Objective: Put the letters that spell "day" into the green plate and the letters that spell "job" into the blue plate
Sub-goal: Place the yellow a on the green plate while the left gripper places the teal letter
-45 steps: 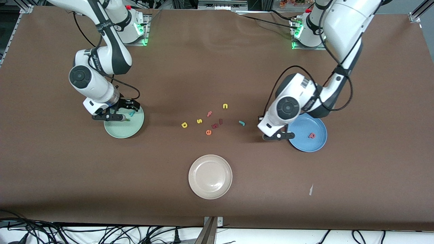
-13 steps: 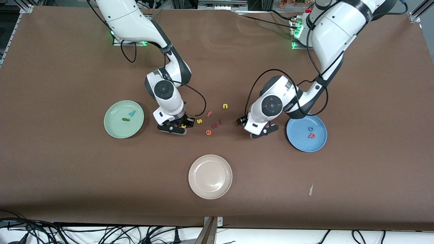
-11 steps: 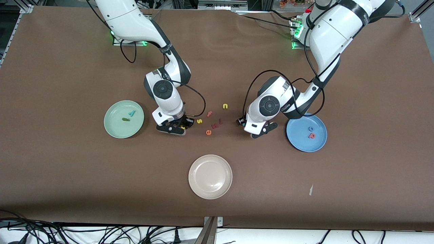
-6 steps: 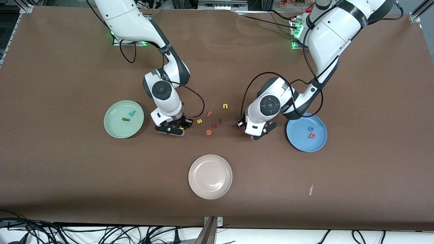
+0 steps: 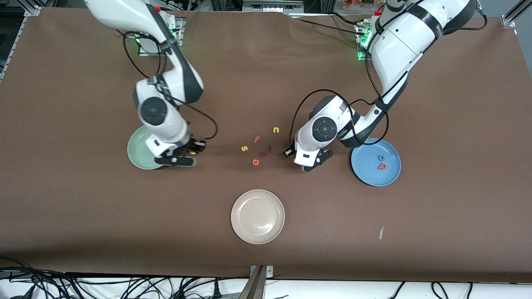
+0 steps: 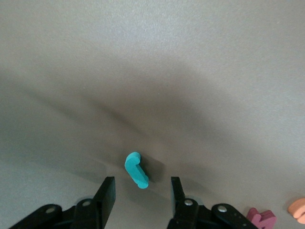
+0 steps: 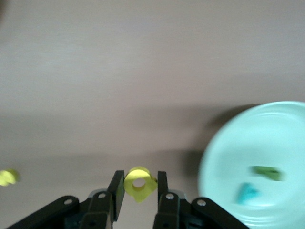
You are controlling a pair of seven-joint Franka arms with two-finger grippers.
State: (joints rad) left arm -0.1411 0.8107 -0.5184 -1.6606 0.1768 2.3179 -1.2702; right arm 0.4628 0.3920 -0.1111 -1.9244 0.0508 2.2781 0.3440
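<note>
Risk first: my right gripper (image 7: pixel 138 191) pinches the yellow "a" (image 7: pixel 139 183) over tabletop beside the green plate (image 5: pixel 137 154); early release misses the rim. My left gripper (image 6: pixel 140 193) fingers, partway closed, straddle the teal "j" (image 6: pixel 136 170), which could squirt out

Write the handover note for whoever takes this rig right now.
Right pincer: shut on the yellow foam letter "a", over the table beside the pale green round plate.
Left pincer: open, fingers either side of the teal hook-shaped "j" on the table, not gripping yet.
Done: dark green "d" and cyan "y" in the green plate; blue ring "o" and red "b" in the blue round plate.
Left: "a" into green plate; "j" into blue plate.
</note>
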